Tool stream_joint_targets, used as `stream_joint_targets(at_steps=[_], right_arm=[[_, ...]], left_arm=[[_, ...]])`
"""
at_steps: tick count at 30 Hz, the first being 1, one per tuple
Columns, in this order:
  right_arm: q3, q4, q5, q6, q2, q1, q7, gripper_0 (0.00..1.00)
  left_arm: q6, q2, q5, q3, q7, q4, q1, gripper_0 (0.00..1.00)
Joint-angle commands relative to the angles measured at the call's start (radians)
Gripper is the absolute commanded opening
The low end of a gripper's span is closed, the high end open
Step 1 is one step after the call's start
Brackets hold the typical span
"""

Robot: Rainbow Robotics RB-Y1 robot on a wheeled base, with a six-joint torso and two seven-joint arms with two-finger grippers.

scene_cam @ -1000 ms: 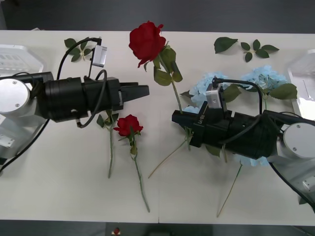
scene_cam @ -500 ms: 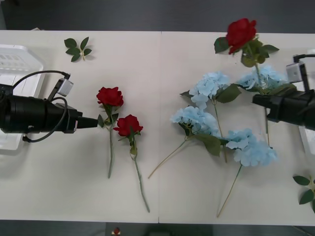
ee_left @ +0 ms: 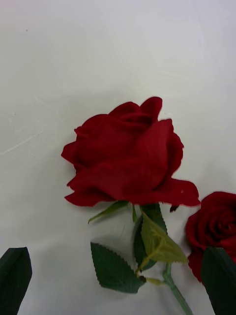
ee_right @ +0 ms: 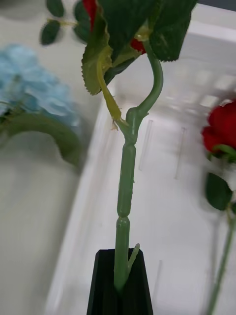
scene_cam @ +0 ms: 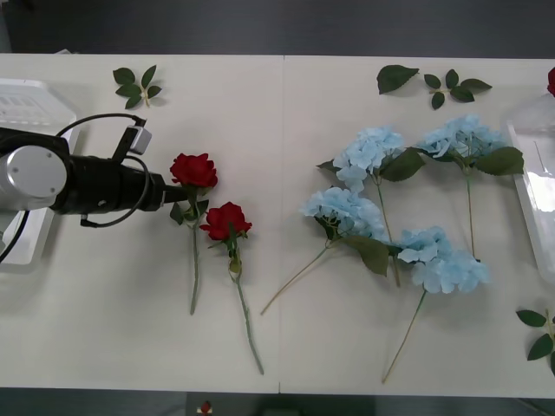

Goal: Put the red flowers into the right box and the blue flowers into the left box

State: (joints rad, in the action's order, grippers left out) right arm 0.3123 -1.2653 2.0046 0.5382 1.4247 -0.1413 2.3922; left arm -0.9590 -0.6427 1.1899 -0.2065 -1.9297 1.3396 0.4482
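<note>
1. Nearest the robot on the tabletop point(scene_cam: 277, 347), stem ends of two red flowers point(scene_cam: 224, 220) and of the blue flowers point(scene_cam: 381, 208) point toward the near edge
2. Landmark: the pair of roses lying left of centre; one bloom sits just beyond and to the left of the other, nearly touching
3. Left pincer point(scene_cam: 178, 192) comes in from the left of that pair, level with the farther bloom; in the left wrist view its black fingertips point(ee_left: 14, 273) are spread wide, one on either side of the rose's point(ee_left: 125, 155) leaves and stem, nothing pinched
4. Right of the rose pair, four pale blue hydrangea heads lie in a loose cluster, stems not crossing, well apart from the roses
5. Left of the rose pair, behind the left arm, the left box point(scene_cam: 30, 104) sits at the tabletop's left edge
6. Far right of the pair, the right box point(scene_cam: 536, 165) at the right edge; in the right wrist view the right pincer point(ee_right: 121, 283) is pressed together on a green rose stem point(ee_right: 126, 197), held over that tray point(ee_right: 162, 206), where another red rose point(ee_right: 223, 128) already lies
7. Beyond the pair, loose leaf sprigs point(scene_cam: 134, 85) lie along the far side
</note>
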Motion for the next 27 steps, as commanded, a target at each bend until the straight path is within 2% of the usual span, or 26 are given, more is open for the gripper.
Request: stream_joint_targets(at_steps=[1,17,18,21,24,27], right_arm=[[-0.012,0.086,-0.069,-0.018,0.013,-0.024,-0.036,0.0],[-0.012,0.429,-0.38,-0.116,-0.205,-0.162,-0.045,0.0],[-0.01,0.437,-0.403,-0.118,-0.208,-0.17,-0.045,0.08],[-0.01,0.445,-0.463,-0.115,-0.21,-0.175,-0.044,0.46],[-0.01,0.446,-0.495,-0.089,-0.21,-0.173,-0.042,0.66],[-0.01,0.445,-0.495,-0.053,-0.204,-0.173,-0.036,0.75]], left_arm=[[0.006,0.031,-0.081,0.006,0.061,0.013,0.041,1.0],[-0.035,0.183,-0.408,0.002,0.107,0.01,0.053,1.0],[-0.035,0.187,-0.426,-0.004,0.107,0.01,0.053,1.0],[-0.035,0.201,-0.475,-0.017,0.107,0.01,0.053,1.0],[-0.046,0.216,-0.52,-0.022,0.109,0.009,0.053,1.0],[-0.055,0.23,-0.559,-0.024,0.109,0.009,0.053,1.0]])
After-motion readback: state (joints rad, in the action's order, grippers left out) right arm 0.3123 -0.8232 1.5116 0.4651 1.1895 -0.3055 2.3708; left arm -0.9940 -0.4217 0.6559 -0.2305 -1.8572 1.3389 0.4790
